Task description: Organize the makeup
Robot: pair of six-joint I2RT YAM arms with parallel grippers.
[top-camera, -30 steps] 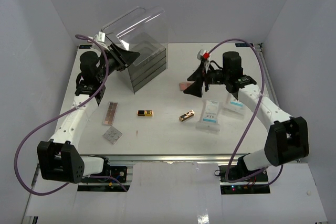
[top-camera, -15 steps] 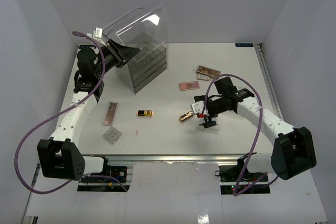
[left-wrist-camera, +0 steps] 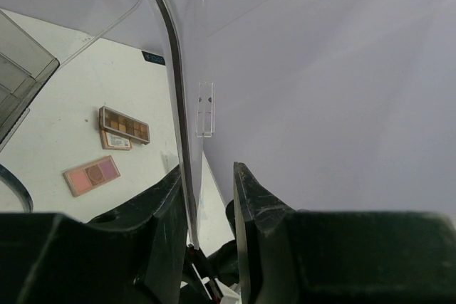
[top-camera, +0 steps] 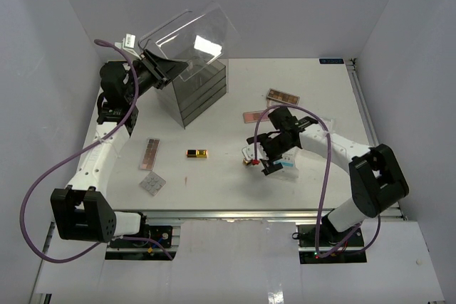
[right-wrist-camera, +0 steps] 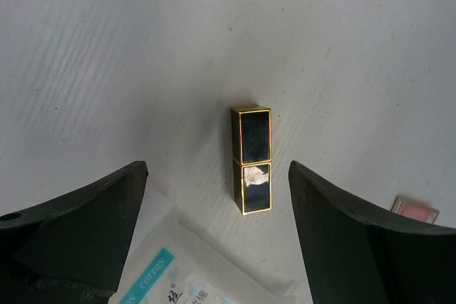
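Note:
My right gripper [top-camera: 258,159] is open and low over a gold-black case [right-wrist-camera: 251,159], which lies between its fingers untouched. A white-teal packet [right-wrist-camera: 178,275] lies just beside it [top-camera: 286,164]. A second gold-black case [top-camera: 197,153] lies mid-table. A brown palette [top-camera: 283,95] and a pink palette [top-camera: 256,115] lie at the back. A brown-pink palette [top-camera: 149,153] and a grey square palette [top-camera: 152,183] lie at the left. My left gripper [top-camera: 161,69] has the raised clear lid's edge [left-wrist-camera: 184,176] between narrowly parted jaws, touching one finger [left-wrist-camera: 165,208].
The clear acrylic drawer box [top-camera: 199,87] stands at the back left with its lid [top-camera: 192,33] tilted up. The box walls rise close on the left and the right. The table's front edge [top-camera: 235,211] runs along the arm bases.
My right arm has swung from the back centre down and forward to the gold-black case near the packets. My left gripper has lifted the clear lid higher.

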